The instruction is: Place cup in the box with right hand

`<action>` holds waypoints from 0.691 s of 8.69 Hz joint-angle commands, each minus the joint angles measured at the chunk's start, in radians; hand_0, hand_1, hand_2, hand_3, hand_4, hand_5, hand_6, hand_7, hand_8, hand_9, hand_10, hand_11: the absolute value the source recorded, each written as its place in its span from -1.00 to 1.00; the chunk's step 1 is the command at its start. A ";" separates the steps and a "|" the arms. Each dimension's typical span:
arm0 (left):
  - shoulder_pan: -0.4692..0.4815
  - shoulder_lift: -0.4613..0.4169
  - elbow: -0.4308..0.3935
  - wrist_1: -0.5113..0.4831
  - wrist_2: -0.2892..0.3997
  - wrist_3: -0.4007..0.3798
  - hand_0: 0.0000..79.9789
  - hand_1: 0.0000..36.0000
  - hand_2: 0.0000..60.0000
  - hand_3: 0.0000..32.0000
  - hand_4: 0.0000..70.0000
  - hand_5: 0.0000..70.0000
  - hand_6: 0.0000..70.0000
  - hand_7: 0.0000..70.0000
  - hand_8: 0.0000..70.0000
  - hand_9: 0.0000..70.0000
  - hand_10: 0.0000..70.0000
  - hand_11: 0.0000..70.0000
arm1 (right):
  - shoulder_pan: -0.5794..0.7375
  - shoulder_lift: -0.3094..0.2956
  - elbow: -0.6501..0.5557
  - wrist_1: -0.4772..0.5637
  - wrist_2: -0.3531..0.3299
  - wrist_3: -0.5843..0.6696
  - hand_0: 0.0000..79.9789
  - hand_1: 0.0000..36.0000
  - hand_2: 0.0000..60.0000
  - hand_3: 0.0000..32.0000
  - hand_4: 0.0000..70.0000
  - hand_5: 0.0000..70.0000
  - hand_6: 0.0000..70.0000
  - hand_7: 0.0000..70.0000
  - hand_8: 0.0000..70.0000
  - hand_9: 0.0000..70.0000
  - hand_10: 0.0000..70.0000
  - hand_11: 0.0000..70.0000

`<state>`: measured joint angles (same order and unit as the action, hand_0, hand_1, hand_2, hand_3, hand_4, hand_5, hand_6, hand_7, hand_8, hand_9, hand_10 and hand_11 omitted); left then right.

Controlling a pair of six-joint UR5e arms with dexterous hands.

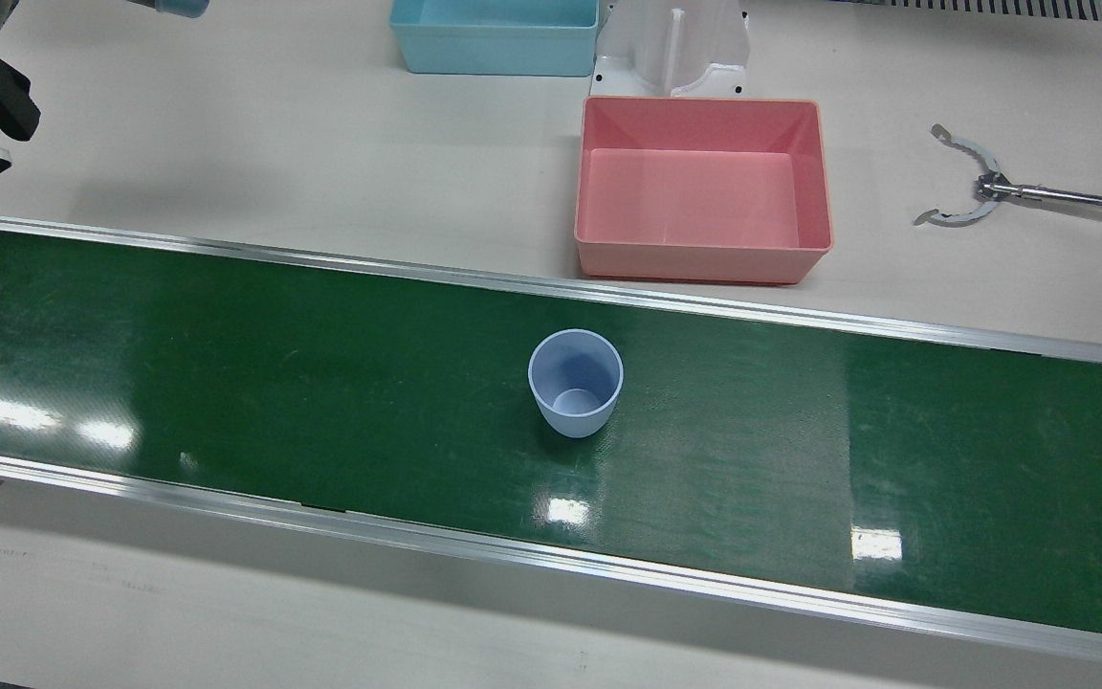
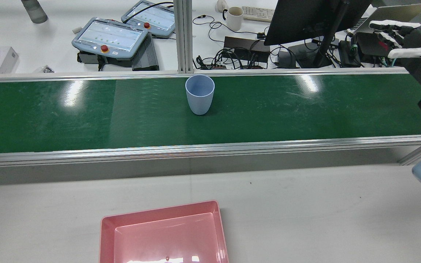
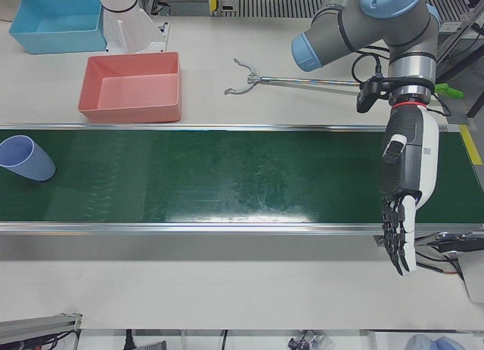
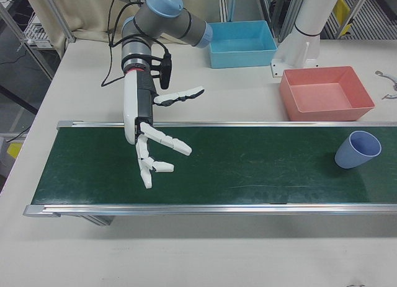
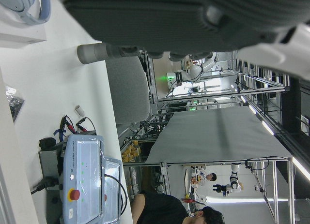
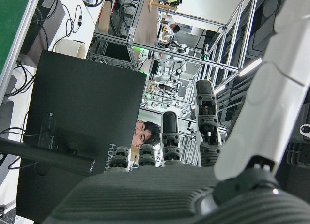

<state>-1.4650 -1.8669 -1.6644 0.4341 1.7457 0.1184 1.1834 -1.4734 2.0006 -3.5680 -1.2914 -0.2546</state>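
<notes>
- Over the green belt [image 4: 248, 169], near its end on the robot's right, the right hand [image 4: 149, 147] hangs from its arm with palm facing sideways and white fingers [image 4: 170, 143] spread apart; it holds nothing and touches nothing.
- Its thumb sticks out sideways toward the middle of the belt, above the belt's metal rail.
- One cup [image 1: 575, 383] stands upright on the belt, mouth up, about midway along its length and well apart from the right hand.
- The cup is pale blue-lavender plastic, smooth, without a handle, tapering from a wide round rim to a narrower base; its inside is empty.
- One pink box [image 1: 702, 187] sits on the white table just behind the belt's rear rail, slightly to one side of the cup; it is rectangular, open-topped and empty.
- One light blue box [image 1: 496, 33] sits farther back, near the table's rear edge, beside a white pedestal base [image 1: 673, 48].
- One metal grabber tool [image 1: 967, 182] with curved jaws lies on the table past the pink box.
- The left hand [image 3: 404, 202] hangs at the belt's opposite end, over its front rail, fingers pointing forward and held close together but extended, gripping nothing.
- Two arms show in all, one hand on each.
</notes>
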 commanded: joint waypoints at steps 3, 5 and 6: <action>0.000 0.000 0.000 0.000 0.000 0.001 -1.00 -1.00 -1.00 -1.00 -1.00 -1.00 -1.00 -1.00 -1.00 -1.00 -1.00 -1.00 | 0.001 0.001 -0.005 0.000 0.000 0.003 0.36 -0.63 -1.00 -0.75 -0.19 -0.87 -0.78 0.15 -0.93 -0.72 -0.87 -0.77; 0.000 0.000 0.000 0.000 0.000 0.001 -1.00 -1.00 -1.00 -1.00 -1.00 -1.00 -1.00 -1.00 -1.00 -1.00 -1.00 -1.00 | 0.002 0.001 -0.003 0.000 0.000 0.003 0.36 -0.62 -1.00 -0.75 -0.20 -0.87 -0.79 0.14 -0.93 -0.73 -0.87 -0.77; 0.000 0.000 0.000 0.000 0.000 0.001 -1.00 -1.00 -1.00 -1.00 -1.00 -1.00 -1.00 -1.00 -1.00 -1.00 -1.00 -1.00 | 0.001 0.001 -0.008 0.000 0.000 0.003 0.36 -0.62 -1.00 -0.75 -0.19 -0.87 -0.78 0.15 -0.93 -0.73 -0.87 -0.77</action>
<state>-1.4650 -1.8669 -1.6644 0.4341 1.7457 0.1194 1.1849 -1.4726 1.9967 -3.5680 -1.2916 -0.2516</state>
